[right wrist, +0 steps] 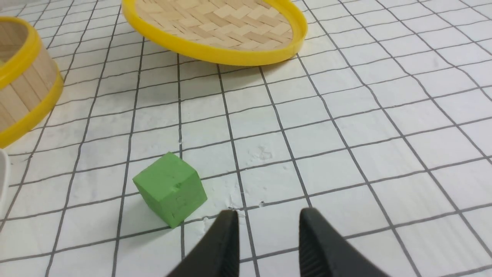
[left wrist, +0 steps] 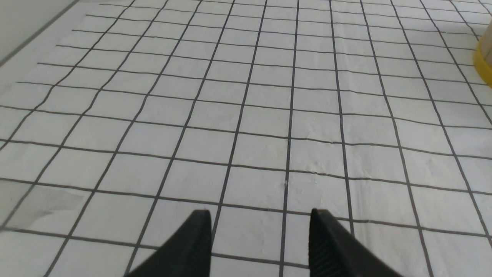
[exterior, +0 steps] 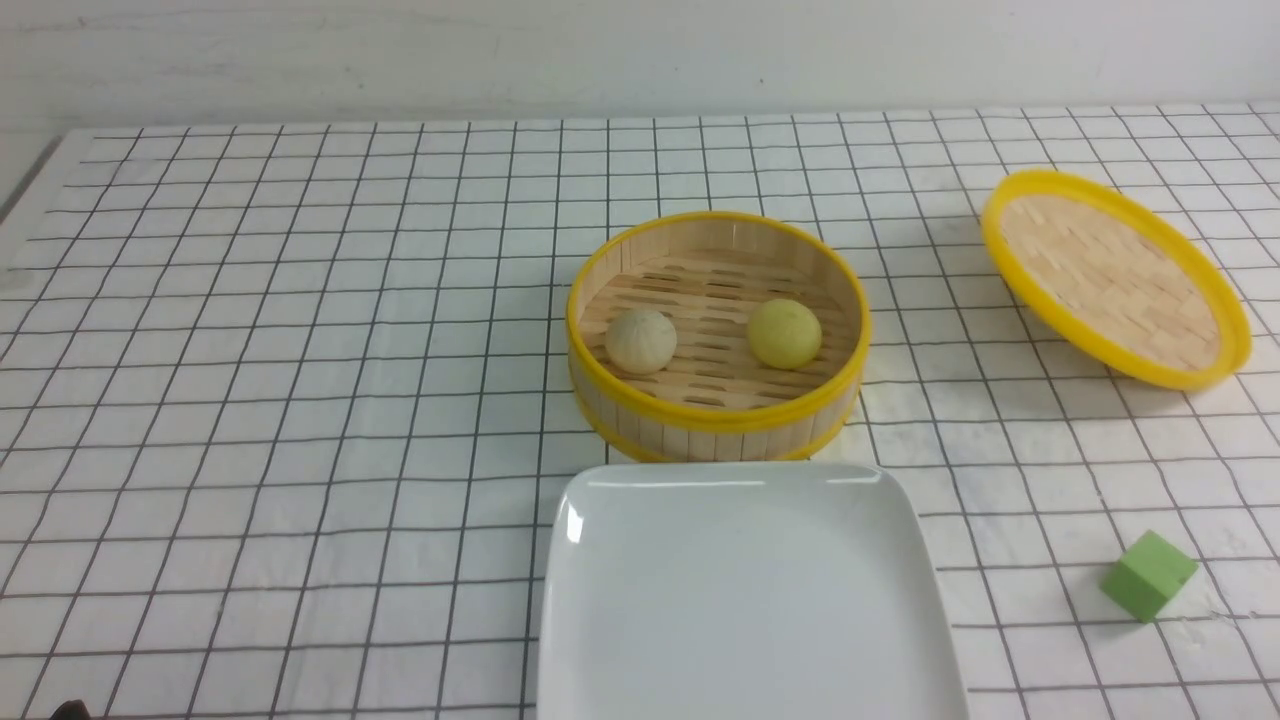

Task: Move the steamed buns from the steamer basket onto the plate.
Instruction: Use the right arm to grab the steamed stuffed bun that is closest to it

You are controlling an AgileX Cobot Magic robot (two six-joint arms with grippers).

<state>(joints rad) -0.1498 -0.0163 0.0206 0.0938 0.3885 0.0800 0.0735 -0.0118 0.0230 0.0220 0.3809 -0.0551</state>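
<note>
Pale beige-grey domed bun [exterior: 641,341] and yellow domed bun [exterior: 784,334], inside round bamboo basket [exterior: 717,415]: probably light, soft; best gripped low across sides. Both tools [left wrist: 261,213] [right wrist: 269,211]: fingers apart, unladen.

A grid-lined white tabletop [exterior: 300,400] against a plain pale wall [exterior: 640,55] suggests a lab.

Before you: beige-grey steamed bun [exterior: 641,341], small, domed, on slatted floor of bamboo steamer basket [exterior: 719,322], left side. Yellow steamed bun [exterior: 784,334], same shape, right side, apart from first. Basket round, yellow-rimmed, uncovered, upright, at far edge of plate [exterior: 745,600]. Plate nearer you: glossy white, rounded-square, flat, bare where visible.
</note>
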